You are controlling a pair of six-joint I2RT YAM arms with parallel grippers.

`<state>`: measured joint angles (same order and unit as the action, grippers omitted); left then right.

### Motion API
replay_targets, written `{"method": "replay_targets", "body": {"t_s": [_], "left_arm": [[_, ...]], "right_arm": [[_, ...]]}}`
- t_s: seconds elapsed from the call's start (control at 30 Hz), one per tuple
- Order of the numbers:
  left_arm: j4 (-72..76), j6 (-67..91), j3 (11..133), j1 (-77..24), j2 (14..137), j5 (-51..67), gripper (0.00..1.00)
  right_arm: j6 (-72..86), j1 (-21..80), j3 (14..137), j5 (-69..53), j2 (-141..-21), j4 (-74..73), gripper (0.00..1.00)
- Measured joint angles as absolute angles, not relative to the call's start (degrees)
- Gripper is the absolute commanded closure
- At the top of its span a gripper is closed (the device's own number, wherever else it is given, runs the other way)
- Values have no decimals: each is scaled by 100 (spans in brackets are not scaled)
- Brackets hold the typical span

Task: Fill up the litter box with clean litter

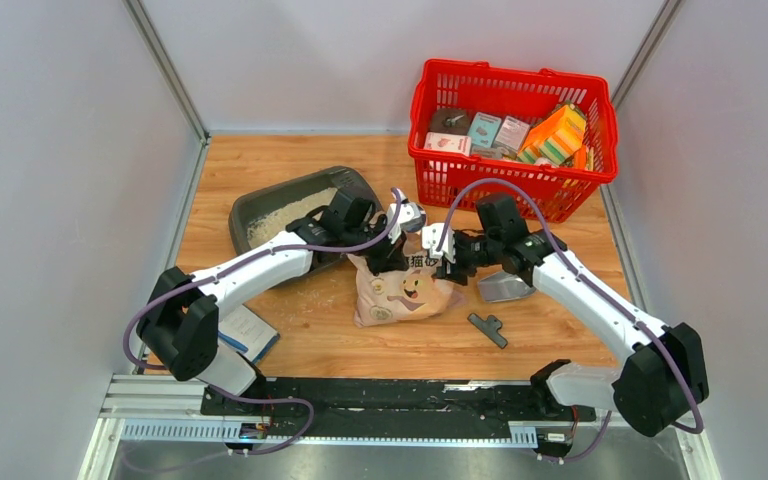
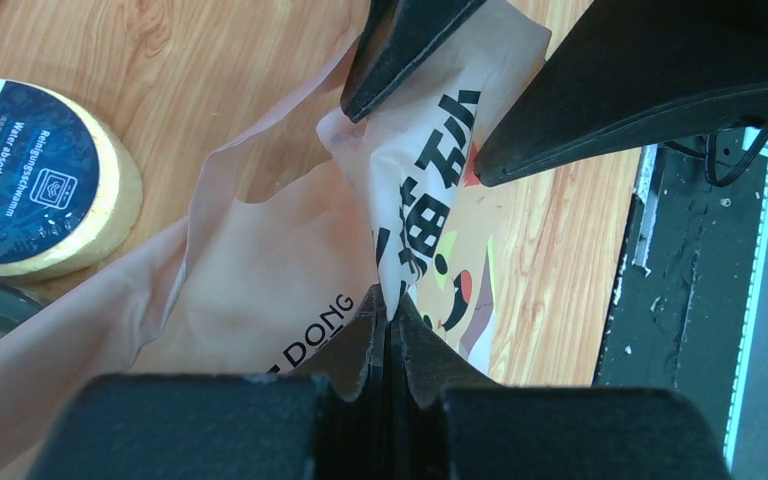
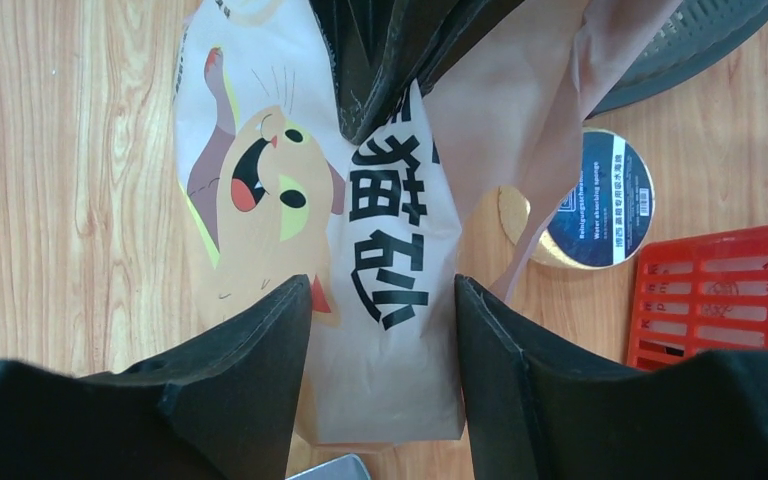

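Left gripper [image 2: 388,305] is pinched tight on the top edge of the litter bag [image 1: 400,295] (cartoon cat side up). The right gripper [image 3: 383,295] straddles it, can't tell if it's squeezing. Litter box [image 1: 242,212] sits back-left on the table [image 1: 560,330], some clean litter [image 1: 290,215] inside.
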<state>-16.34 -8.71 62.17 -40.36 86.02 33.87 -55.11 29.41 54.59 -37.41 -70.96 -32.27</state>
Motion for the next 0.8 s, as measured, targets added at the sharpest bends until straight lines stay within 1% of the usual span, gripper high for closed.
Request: {"method": "replay_targets", "body": {"t_s": [0.03, 0.1, 0.13, 0.17, 0.27, 0.4, 0.5, 0.63, 0.67, 0.73, 0.8], "left_arm": [[-1634, -849, 6217, -4034, 8602, 3406, 93], [-1634, -810, 6217, -4027, 8602, 3435, 86], [-1632, -794, 6217, -4016, 8602, 3452, 81], [-1614, -770, 6217, -3999, 8602, 3479, 72], [-1557, -801, 6217, -3913, 8602, 3616, 61], [-1778, -1284, 6228, -3677, 8586, 3935, 53], [-2458, -2274, 6396, -3336, 8578, 4388, 52], [-3640, -3865, 6783, -3081, 8578, 4545, 53], [-3859, -4167, 6838, -3046, 8578, 4558, 57], [-4259, -4703, 6897, -2995, 8578, 4567, 60], [-4543, -5068, 6906, -2980, 8584, 4595, 70]], "right_arm": [[-5520, 2943, 5419, -3717, -7096, -3232, 45], [-5524, 2945, 5391, -3682, -7096, -3232, 52], [-5529, 2945, 5384, -3669, -7096, -3234, 56], [-5513, 2945, 5367, -3640, -7096, -3236, 63], [-5380, 2945, 5319, -3559, -7096, -3288, 76], [-4995, 2950, 5317, -3518, -7094, -3295, 80], [-4709, 2947, 5317, -3516, -7083, -3275, 84], [-4386, 2939, 5266, -3522, -7006, -3225, 91], [-4303, 2936, 5245, -3538, -6982, -3205, 92], [-4158, 2910, 5236, -3586, -6960, -3194, 94], [-4018, 2867, 5231, -3673, -6945, -3190, 96]]}}
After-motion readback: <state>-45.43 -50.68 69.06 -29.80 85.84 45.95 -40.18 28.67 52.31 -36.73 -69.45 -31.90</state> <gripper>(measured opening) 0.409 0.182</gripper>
